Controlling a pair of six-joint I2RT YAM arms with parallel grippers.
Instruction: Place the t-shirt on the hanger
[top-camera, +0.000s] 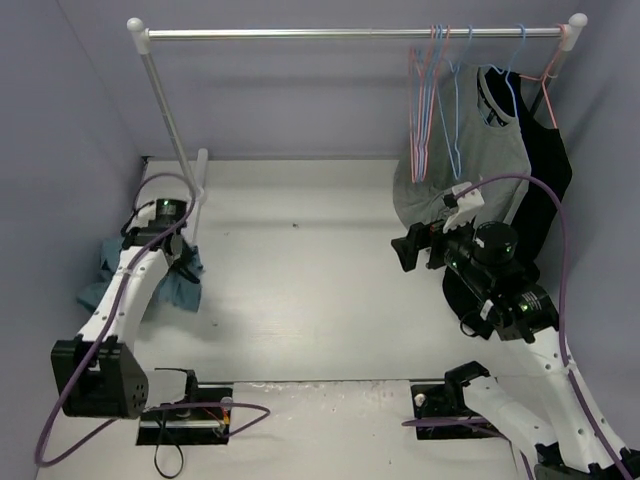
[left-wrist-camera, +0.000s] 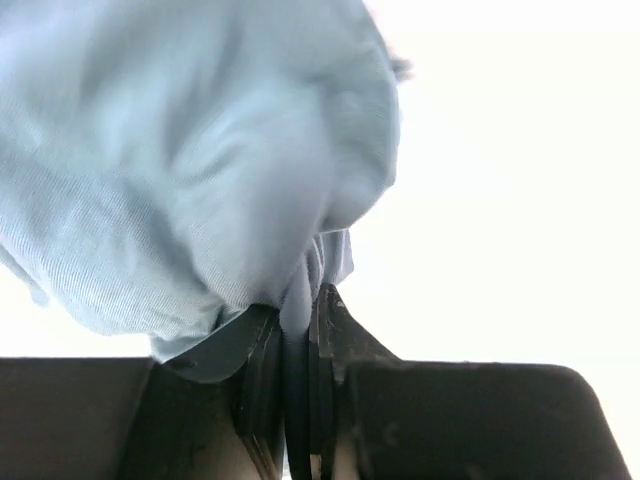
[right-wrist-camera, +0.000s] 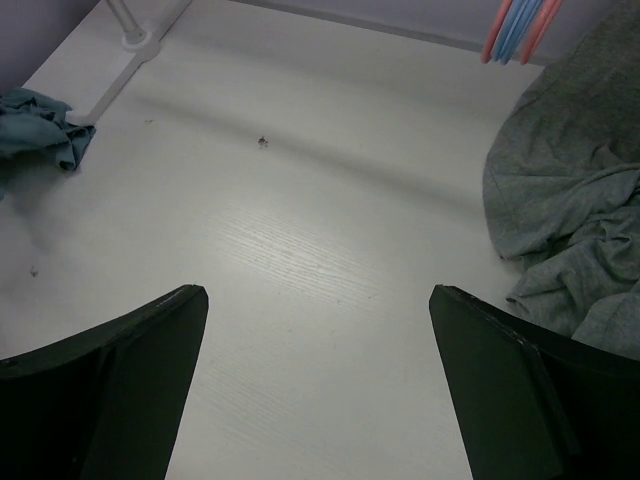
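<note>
Picking up is the step in hand: the left claw is pinched tight on a fold of the t-shirt, which lies bunched at the left side of the desk; the right claw gapes wide over mid-desk, holding nothing; the hanger hangs on the rail, well apart; next, I judge, the shirt needs lifting and spreading while the free claw fetches the hanger.
</note>
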